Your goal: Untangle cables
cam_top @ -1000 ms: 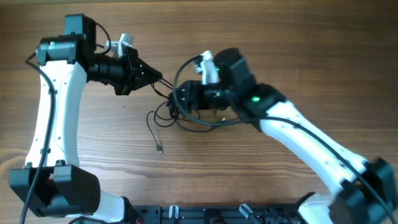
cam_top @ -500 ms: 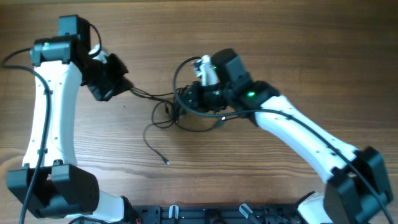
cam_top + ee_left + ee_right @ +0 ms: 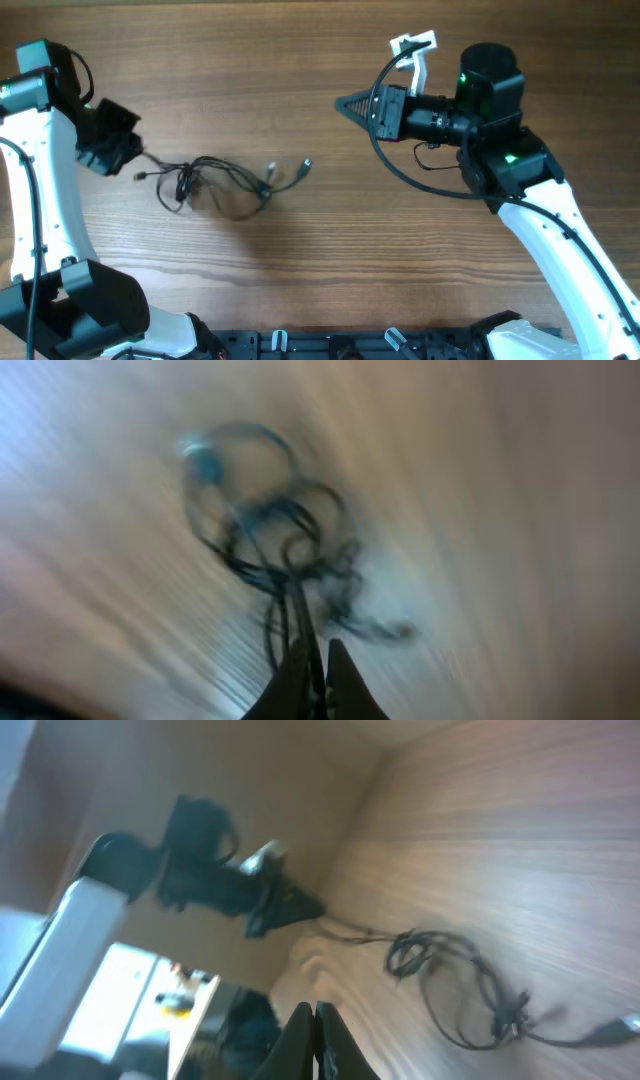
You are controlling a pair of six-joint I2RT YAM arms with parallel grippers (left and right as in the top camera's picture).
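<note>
The cables (image 3: 215,180) lie as a loose black bunch left of the table's middle, and a silvery plug (image 3: 305,165) trails off to the right. My left gripper (image 3: 133,163) is at the bunch's left end, shut on a cord; the blurred left wrist view shows a thin cord (image 3: 300,610) running between the closed fingertips (image 3: 295,675) with the tangle (image 3: 280,550) beyond. My right gripper (image 3: 345,100) is well to the right of the bunch, shut and empty. In the right wrist view its fingers (image 3: 300,1030) are pressed together, with the cables (image 3: 455,970) far ahead.
The thick black robot cable (image 3: 395,160) loops over the right arm. The left arm's white link (image 3: 40,190) runs along the table's left side. The left gripper (image 3: 285,905) appears in the right wrist view at the table's far edge.
The left gripper has pulled left, dragging the bunch with it. The right gripper has let go of the cables, shut, and drawn back to the right.
</note>
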